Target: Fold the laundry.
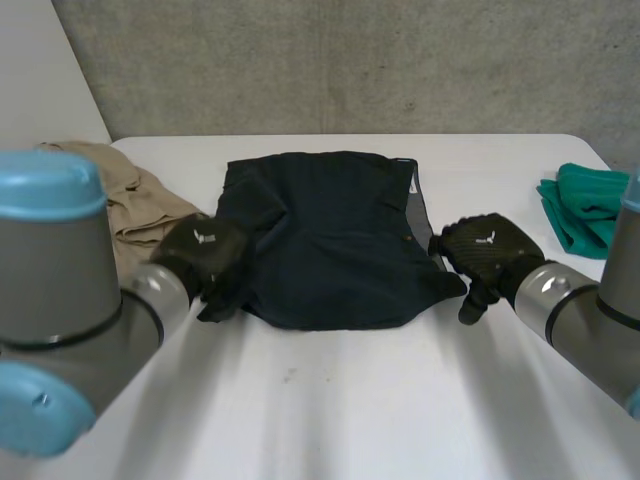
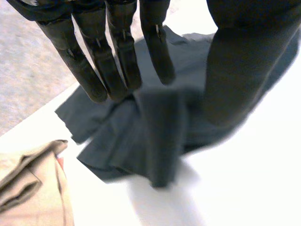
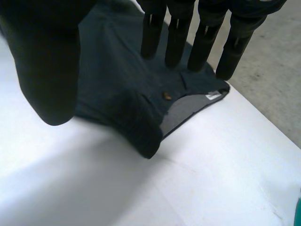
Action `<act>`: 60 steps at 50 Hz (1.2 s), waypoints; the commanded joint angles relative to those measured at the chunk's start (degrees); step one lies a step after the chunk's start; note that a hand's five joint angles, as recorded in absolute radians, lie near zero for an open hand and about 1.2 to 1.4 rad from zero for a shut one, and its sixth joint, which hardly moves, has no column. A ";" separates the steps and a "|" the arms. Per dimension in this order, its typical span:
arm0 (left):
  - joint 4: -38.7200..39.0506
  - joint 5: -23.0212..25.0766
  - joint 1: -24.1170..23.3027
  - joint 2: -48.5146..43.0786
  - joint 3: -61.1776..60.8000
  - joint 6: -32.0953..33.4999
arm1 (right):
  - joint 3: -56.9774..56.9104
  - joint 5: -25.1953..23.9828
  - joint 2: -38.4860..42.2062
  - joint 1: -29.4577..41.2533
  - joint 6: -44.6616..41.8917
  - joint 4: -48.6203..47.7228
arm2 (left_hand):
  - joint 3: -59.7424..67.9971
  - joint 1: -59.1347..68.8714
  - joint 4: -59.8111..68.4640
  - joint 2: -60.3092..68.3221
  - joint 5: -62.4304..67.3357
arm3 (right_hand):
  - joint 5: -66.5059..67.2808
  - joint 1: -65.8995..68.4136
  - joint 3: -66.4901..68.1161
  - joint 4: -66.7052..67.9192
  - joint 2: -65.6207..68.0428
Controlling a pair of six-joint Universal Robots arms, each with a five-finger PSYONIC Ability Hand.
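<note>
Nearest, the left arm [image 1: 60, 300] reaches in from 8 o'clock. Its left hand [image 1: 205, 258] hangs over the 8 o'clock corner of the dark garment [image 1: 325, 235], fingers straight and thumb held wide apart (nothing pinched). That garment lies spread at the middle of the white table [image 1: 330, 410], rumpled at both near corners. At its 4 o'clock corner the right hand [image 1: 485, 250] is likewise splayed, thumb apart from fingers, near a small button [image 3: 166, 96]. A beige cloth [image 1: 130, 205] lies at 9 o'clock and a green cloth [image 1: 580, 205] at 3 o'clock.
</note>
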 commanded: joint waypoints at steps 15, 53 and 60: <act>3.47 -4.99 0.15 -11.38 3.83 3.67 | -1.21 -9.96 13.40 0.97 -12.72 -10.20 | -19.24 -20.76 -18.82 -19.26 -18.67 | 1.09 1.73 1.89 1.66 2.26; 4.98 -4.12 1.55 -31.07 26.43 21.33 | -16.24 -3.19 22.73 1.94 -0.76 -5.41 | 39.76 38.24 40.18 39.74 40.33 | 52.07 52.71 52.87 52.64 53.23; 3.49 -4.64 2.17 -25.38 21.09 26.07 | -17.74 -5.47 17.55 0.01 -2.33 9.35 | 39.78 38.26 40.20 39.76 40.34 | 52.07 52.71 52.87 52.64 53.23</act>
